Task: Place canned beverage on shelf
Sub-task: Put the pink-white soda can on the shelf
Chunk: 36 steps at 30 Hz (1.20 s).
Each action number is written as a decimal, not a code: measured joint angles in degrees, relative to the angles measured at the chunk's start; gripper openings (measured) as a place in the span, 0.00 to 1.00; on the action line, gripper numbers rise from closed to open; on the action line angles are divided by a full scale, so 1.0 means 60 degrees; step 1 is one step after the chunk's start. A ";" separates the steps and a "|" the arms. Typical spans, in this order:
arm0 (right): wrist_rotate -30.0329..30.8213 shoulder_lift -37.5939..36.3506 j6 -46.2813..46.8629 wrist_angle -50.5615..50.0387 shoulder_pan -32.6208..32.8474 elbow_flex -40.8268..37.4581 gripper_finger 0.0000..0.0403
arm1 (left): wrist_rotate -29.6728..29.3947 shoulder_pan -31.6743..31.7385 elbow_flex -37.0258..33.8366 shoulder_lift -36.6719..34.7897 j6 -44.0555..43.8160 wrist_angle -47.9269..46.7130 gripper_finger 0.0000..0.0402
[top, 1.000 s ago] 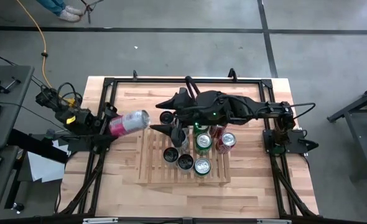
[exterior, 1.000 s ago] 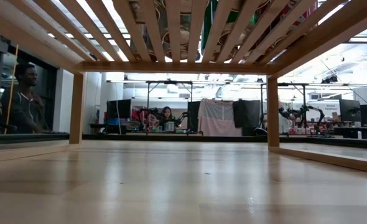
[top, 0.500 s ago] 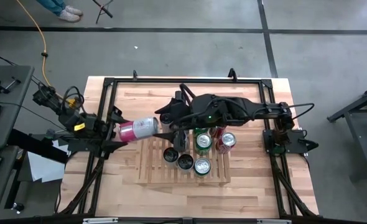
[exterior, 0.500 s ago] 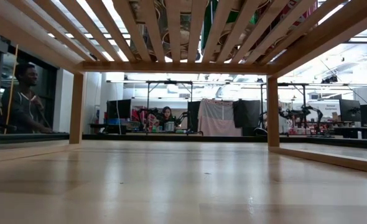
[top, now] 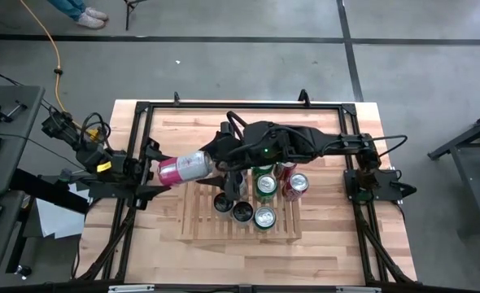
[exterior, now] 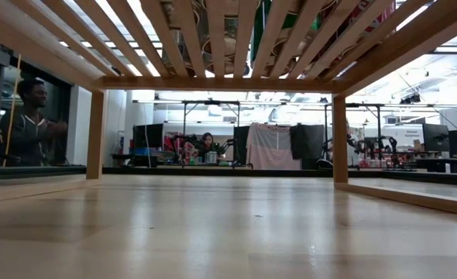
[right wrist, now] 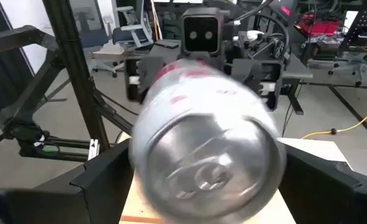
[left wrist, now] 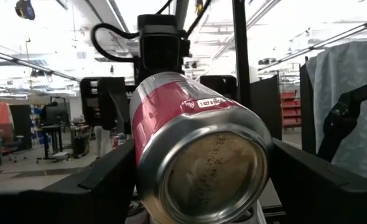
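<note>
The left gripper [top: 152, 168] clamps the can [top: 185, 167] sideways, end toward the right gripper [top: 216, 159] at 3 o'clock, whose fingers stand apart around that end, seemingly for handover to the shelf [top: 199, 224]

Canned beverage [top: 185, 167]: pink-and-silver can, lying horizontal above the table, at the shelf's rear-left corner, held off the slats. Its ends face outward, one toward each arm. Shelf [top: 198, 220]: flat rack of parallel light-wood slats, centred on the table, carrying several upright cans on its rear and middle portion.
</note>
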 joint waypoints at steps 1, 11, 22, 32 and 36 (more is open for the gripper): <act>-0.0064 0.0002 0.0003 0.0036 -0.0010 0.0000 0.84 | -0.0002 0.0000 0.0013 0.0051 0.0001 0.0005 0.74; -0.0470 0.0015 0.0112 0.0014 -0.0013 0.0000 0.76 | -0.0256 -0.0011 0.0013 0.0436 -0.0079 0.0017 0.77; -0.0421 -0.0015 0.0122 0.0055 -0.0022 0.0000 0.71 | -0.0420 -0.0011 0.0010 0.0259 -0.0108 0.0036 0.83; -0.0397 -0.0287 0.0037 -0.0711 -0.0121 -0.0004 0.71 | -0.1101 0.0004 0.1170 -0.0504 -0.1365 -0.3307 0.84; -0.0474 -0.0346 -0.0288 -0.1004 -0.0180 -0.0011 0.71 | -0.1779 -0.0003 0.1878 -0.0566 -0.2115 -0.4627 0.84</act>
